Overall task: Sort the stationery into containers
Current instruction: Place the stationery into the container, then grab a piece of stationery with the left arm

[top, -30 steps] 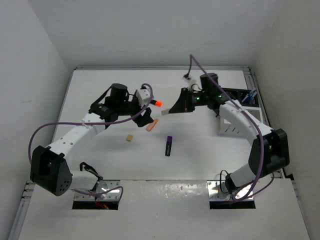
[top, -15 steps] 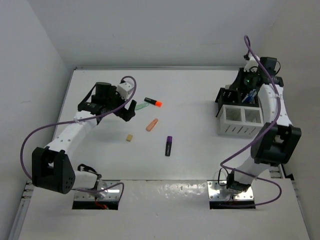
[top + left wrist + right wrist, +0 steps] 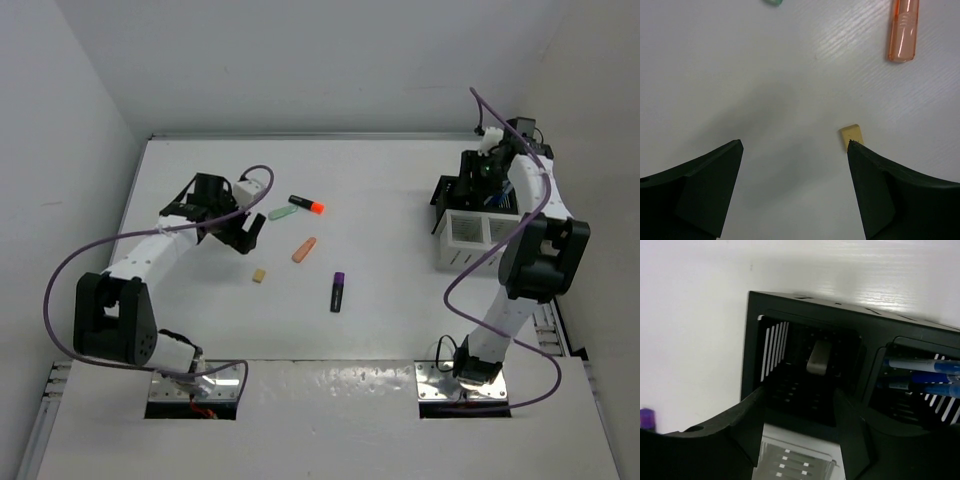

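Left gripper (image 3: 795, 145): fingers spread wide, nothing between them; low over the table (image 3: 715, 75), left of centre.
Eraser (image 3: 852, 136): small, beige, flat on the table at the tip of the finger on the right of the wrist view (touching or not, cannot tell).
Orange highlighter (image 3: 903, 30): lying beyond the eraser, apart from it.
Mint green highlighter (image 3: 282, 212), orange-tipped black highlighter (image 3: 307, 205): close together, farther back.
Purple-black highlighter (image 3: 338, 291): alone, mid-table.
Right gripper (image 3: 799, 392): fingers apart, empty, over the black organiser (image 3: 805, 305).
Blue pens (image 3: 925, 377): in the organiser's right-hand compartment.
White box (image 3: 485, 240): just beside the organiser, on its near side.
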Tool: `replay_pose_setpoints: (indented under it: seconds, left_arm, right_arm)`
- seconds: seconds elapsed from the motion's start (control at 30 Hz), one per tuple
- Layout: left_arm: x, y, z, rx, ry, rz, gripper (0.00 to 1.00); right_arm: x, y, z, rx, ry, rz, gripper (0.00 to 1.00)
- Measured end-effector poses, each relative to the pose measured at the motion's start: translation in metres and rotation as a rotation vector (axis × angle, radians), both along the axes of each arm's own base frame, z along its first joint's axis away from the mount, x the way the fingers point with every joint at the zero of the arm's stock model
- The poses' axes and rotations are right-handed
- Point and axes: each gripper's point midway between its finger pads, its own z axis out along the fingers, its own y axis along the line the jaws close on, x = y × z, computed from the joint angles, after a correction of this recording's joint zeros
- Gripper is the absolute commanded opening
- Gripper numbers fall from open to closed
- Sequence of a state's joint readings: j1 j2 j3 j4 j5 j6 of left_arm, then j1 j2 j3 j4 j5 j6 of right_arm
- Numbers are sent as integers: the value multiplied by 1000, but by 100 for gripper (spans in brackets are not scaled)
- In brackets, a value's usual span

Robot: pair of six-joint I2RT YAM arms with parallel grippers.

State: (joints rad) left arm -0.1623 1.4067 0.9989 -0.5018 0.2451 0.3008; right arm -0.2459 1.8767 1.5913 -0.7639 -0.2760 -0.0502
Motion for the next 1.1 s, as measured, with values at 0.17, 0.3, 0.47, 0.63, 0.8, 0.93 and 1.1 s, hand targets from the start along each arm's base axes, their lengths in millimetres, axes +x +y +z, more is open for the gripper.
replay_pose_setpoints:
  seconds: [0.17, 0.3, 0.47, 0.63, 0.8, 0.93, 1.1]
  left_arm:
    - [-8, 1, -40, 42, 125, -3, 83]
    - [-20, -7, -68, 70, 213, -29, 80]
    - [-28, -19, -77, 76, 251, -68, 75]
    - [-38, -32, -82, 70, 272, -105, 72]
    - [-48, -39, -89, 85, 298, -132, 64]
    - [-54, -44, -97, 111, 325, -149, 56]
    - [-58, -50, -103, 146, 347, -162, 47]
  right_arm:
    - [-4, 18, 21, 86, -23, 8, 57]
    - [-13, 56, 57, 173, -73, 56, 57]
    - [-31, 114, 100, 254, -147, 181, 57]
    - [-53, 148, 99, 306, -116, 251, 57]
    - [-60, 153, 87, 320, -71, 244, 57]
    - [-61, 160, 87, 324, -66, 258, 57]
    - [-64, 171, 87, 330, -60, 281, 56]
